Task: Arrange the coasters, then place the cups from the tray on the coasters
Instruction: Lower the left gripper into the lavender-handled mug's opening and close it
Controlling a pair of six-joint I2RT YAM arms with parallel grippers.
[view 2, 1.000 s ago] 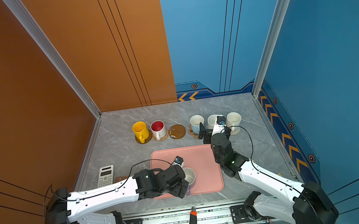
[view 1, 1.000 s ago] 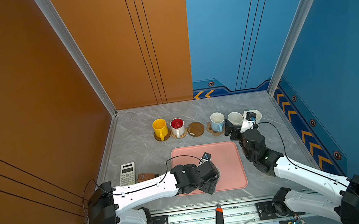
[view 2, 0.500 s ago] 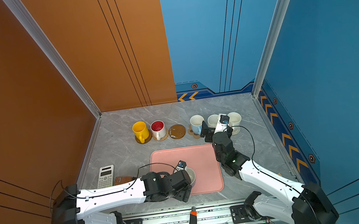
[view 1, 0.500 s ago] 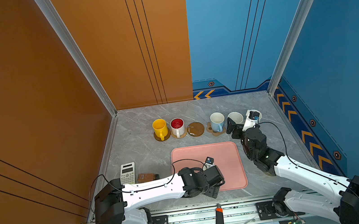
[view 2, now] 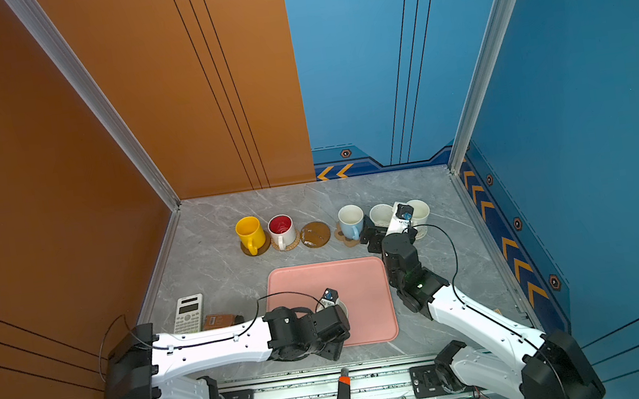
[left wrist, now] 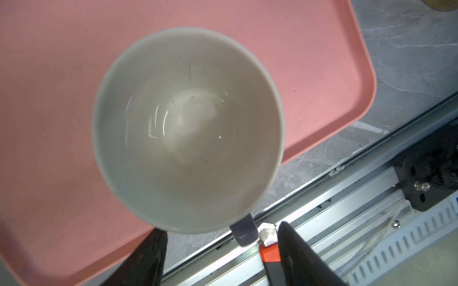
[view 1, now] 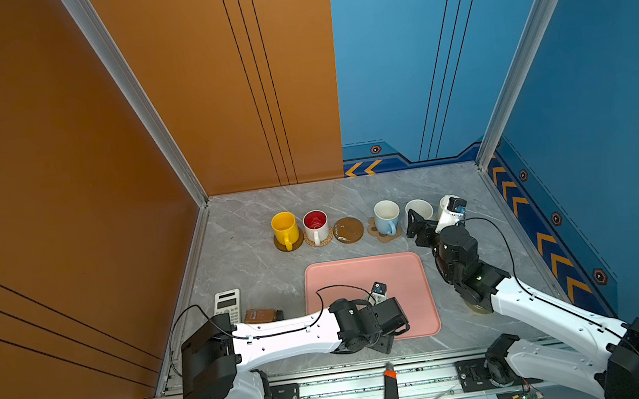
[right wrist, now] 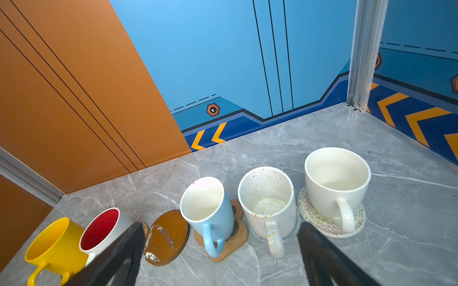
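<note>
Your left gripper (left wrist: pixel 221 235), now lower, hides mug (left wrist: pixel 188 128) from above, tray (view 1: pixel 365 274) 6 o'clock; jaws straddle handle (left wrist: pixel 244 231), ungripped; right gripper (right wrist: pixel 221 229) released.

The lilac ceramic mug (left wrist: pixel 188 128) looks glossy, the pink plastic tray (left wrist: pixel 62 123) matt, the grey marbled worktop (right wrist: pixel 322 138) smooth, the brown paw-shaped coaster (right wrist: pixel 235 245) grainy cork, the brown wooden disc coaster (right wrist: pixel 168 235) scuffed.

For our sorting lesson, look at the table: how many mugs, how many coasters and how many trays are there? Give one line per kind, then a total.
Mugs: 6 – yellow, red-inside, light blue, speckled, cream, lilac
Coasters: 6 – two brown discs, rattan, paw, grey-blue, cream woven
Tray: 1
Total: 13
</note>
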